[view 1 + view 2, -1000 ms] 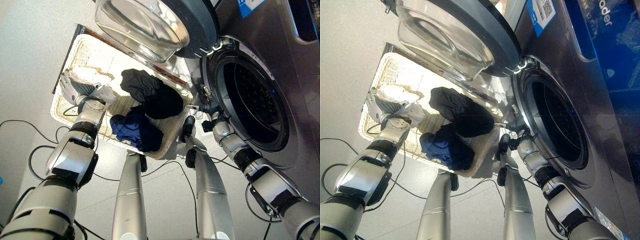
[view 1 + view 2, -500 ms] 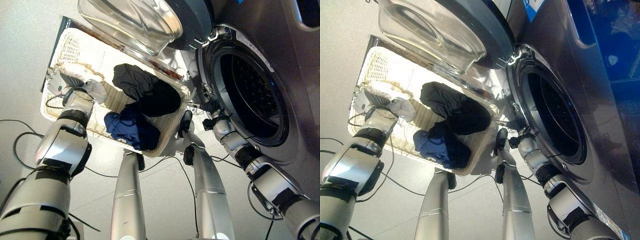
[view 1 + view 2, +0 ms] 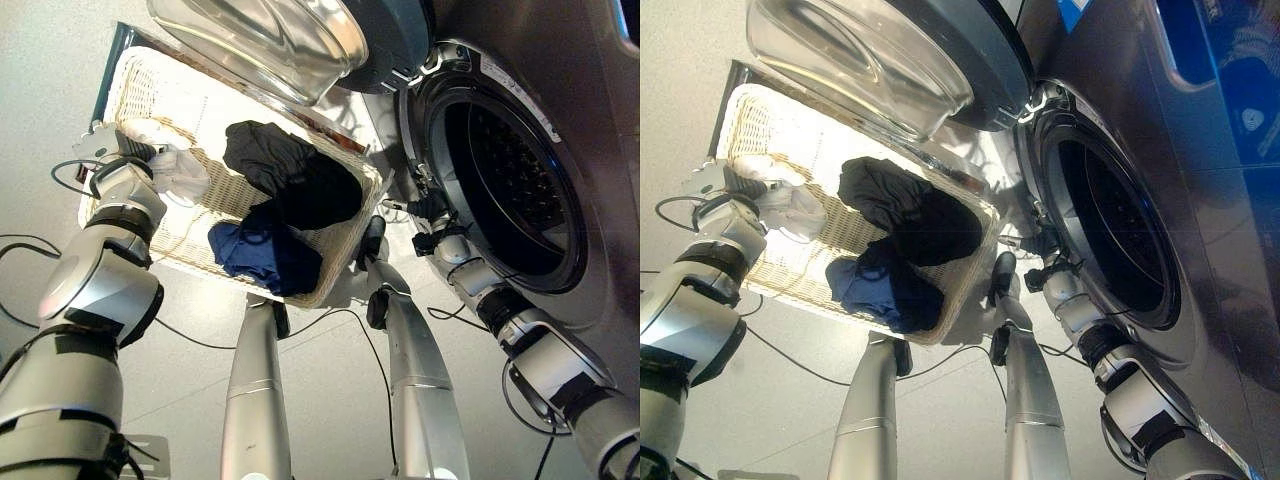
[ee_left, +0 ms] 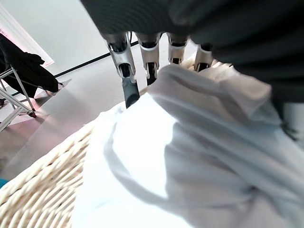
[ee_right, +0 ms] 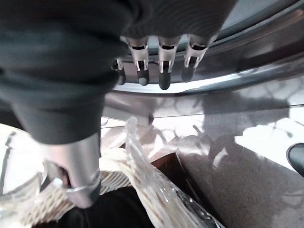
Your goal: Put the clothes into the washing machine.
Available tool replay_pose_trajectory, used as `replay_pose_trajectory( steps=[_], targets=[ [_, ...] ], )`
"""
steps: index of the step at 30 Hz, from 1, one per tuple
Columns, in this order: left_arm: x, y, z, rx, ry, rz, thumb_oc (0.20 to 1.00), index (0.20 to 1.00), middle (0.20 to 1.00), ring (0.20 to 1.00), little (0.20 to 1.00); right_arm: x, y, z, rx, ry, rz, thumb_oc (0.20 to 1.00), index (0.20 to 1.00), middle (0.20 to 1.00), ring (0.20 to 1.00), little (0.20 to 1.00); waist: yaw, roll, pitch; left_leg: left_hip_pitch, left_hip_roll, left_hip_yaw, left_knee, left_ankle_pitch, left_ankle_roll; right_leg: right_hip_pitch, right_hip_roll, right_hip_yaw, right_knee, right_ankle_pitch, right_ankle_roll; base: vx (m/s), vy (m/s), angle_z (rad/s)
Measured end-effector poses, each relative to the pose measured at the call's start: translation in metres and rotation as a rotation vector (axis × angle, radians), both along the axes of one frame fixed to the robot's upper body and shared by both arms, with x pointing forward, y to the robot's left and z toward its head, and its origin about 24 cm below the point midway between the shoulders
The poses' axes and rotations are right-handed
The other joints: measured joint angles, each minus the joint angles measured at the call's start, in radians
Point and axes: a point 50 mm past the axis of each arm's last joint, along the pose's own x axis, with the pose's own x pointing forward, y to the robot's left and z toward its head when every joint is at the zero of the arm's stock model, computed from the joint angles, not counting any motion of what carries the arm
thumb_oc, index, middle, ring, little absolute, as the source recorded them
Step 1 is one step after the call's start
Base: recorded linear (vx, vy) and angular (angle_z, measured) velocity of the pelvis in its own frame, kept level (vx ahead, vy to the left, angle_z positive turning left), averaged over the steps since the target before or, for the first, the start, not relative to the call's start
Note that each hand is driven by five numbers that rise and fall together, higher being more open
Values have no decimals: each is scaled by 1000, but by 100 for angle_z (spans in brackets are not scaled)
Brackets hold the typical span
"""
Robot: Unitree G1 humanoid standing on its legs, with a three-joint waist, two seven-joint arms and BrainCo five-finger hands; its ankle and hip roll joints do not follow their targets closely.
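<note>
A white cloth [image 3: 182, 172] lies at the left end of the wicker basket [image 3: 150, 90]. My left hand [image 3: 128, 152] rests on it, fingers [image 4: 122, 64] curled down into the bunched white cloth [image 4: 190, 156]. A black garment [image 3: 295, 185] is heaped in the middle of the basket, with a blue garment [image 3: 262, 255] at its near side. My right hand [image 3: 428, 207] hovers at the lower left rim of the washing machine's drum opening [image 3: 515, 190]. Its fingers [image 5: 164, 66] are relaxed and hold nothing.
The washer's round glass door [image 3: 280, 40] hangs open over the basket's far side. The basket stands on a pale floor right beside the machine's front panel [image 3: 1230, 150]. A clear plastic edge [image 5: 142, 161] shows by the basket rim under my right hand.
The whole picture has shifted as the camera moved. My left forearm has swung outward while its hand stays on the white cloth. The right hand has hardly moved at the drum rim.
</note>
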Motion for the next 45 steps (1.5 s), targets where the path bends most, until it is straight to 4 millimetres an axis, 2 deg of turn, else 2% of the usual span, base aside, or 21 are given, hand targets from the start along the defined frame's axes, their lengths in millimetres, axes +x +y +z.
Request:
replay_pose_trajectory(
  steps=[9, 25, 28, 29, 33, 39, 45],
  targets=[
    [-3, -2, -14, -22, -192, 13, 200, 200, 200, 200, 200, -3, 12, -9, 55, 15, 24, 1000, 1000, 1000, 1000, 1000, 0, -27, -3, 31, -4, -5, 2, 2, 3, 41, -7, -13, -3, 1, -1, 6, -34, 3],
    [-6, -12, -37, 10, -315, -24, 200, 200, 200, 200, 200, -8, 15, -23, 84, 51, 25, 1000, 1000, 1000, 1000, 1000, 9, -32, -1, 96, -21, -11, -13, 9, 11, 105, -22, -17, -4, 1, 5, 4, -3, 1],
    [-8, -14, -44, 0, -345, -49, 200, 200, 200, 200, 200, -12, 12, -33, 92, 77, 14, 1000, 1000, 1000, 1000, 1000, 17, -32, -1, 116, -22, -11, -18, 11, 10, 121, -24, -18, -4, 0, 6, 0, 0, 0],
    [-7, -17, -45, -2, -349, -72, 1000, 1000, 1000, 1000, 1000, -15, 8, -39, 98, 91, 1, 1000, 1000, 1000, 1000, 1000, 31, -31, -1, 124, -23, -11, -25, 14, 9, 126, -24, -19, -5, -1, 6, 0, 0, 0],
    [-5, -22, -50, -19, -325, -102, 1000, 1000, 1000, 1000, 1000, -17, 9, -41, 105, 96, 3, 1000, 1000, 1000, 1000, 1000, 33, -31, -1, 132, -29, -13, -42, 24, 12, 131, -32, -24, -6, -2, 8, 13, 19, 7],
    [-5, -27, -68, -56, -238, -114, 1000, 1000, 1000, 1000, 1000, -15, 7, -37, 128, 84, -3, 1000, 1000, 1000, 1000, 1000, 35, -30, 0, 134, -35, -13, -52, 26, 15, 131, -37, -23, -6, -4, 13, 6, 6, 2],
    [-4, -28, -70, -61, -231, -117, 1000, 1000, 1000, 1000, 1000, -15, 7, -37, 130, 89, -5, 1000, 1000, 1000, 1000, 1000, 35, -29, 1, 134, -35, -13, -53, 26, 15, 131, -36, -23, -9, -4, 13, 0, 0, 0]
  ],
)
